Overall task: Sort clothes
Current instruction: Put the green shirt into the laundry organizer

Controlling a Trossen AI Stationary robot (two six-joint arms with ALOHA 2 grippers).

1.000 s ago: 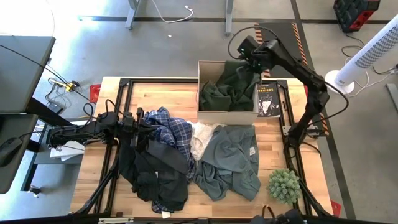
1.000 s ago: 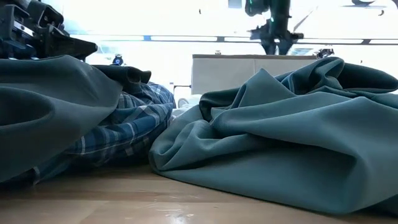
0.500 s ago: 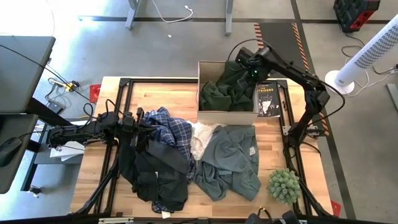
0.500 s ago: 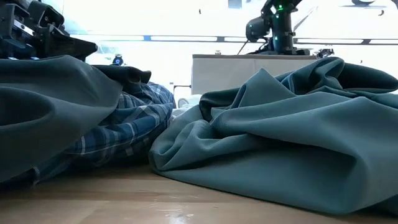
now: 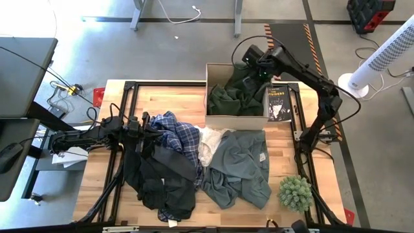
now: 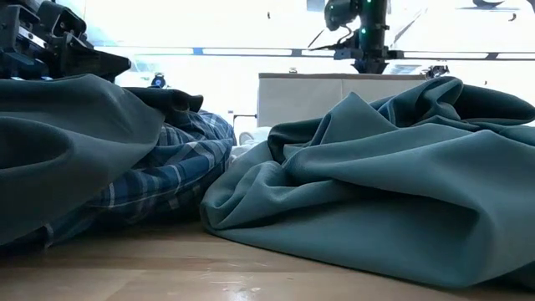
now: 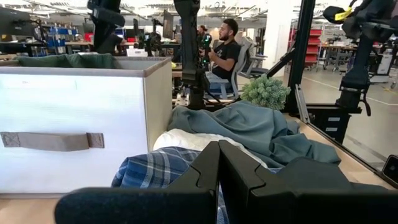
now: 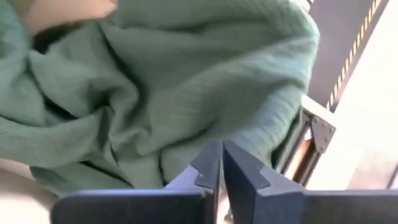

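The clothes lie heaped mid-table: a blue-and-white plaid shirt (image 5: 180,134), a black garment (image 5: 162,175), a white one (image 5: 208,145) and a grey-green one (image 5: 239,169). Another dark green garment (image 5: 234,90) fills the box (image 5: 237,118) at the far side and drapes over its far right corner. My right gripper (image 8: 221,163) hangs shut above that corner (image 5: 255,63), with the green cloth right at its fingertips. My left gripper (image 7: 219,167) is shut at the pile's left edge (image 5: 146,125), pointing across the plaid shirt (image 7: 155,171) toward the table's right. My left gripper lies level at the left edge of the pile, over the black garment (image 6: 75,100). Whether its shut fingers touch the cloth, I cannot tell.
A small spiky green plant (image 5: 295,192) stands at the near right corner. A black book (image 5: 278,102) lies right of the box. The table's black frame rails (image 5: 129,90) run along its edges. People sit in the room beyond (image 7: 227,46).
My right gripper has turned about above the box's far right corner and shifted slightly toward the table's near side. The clothes have stayed where they were.
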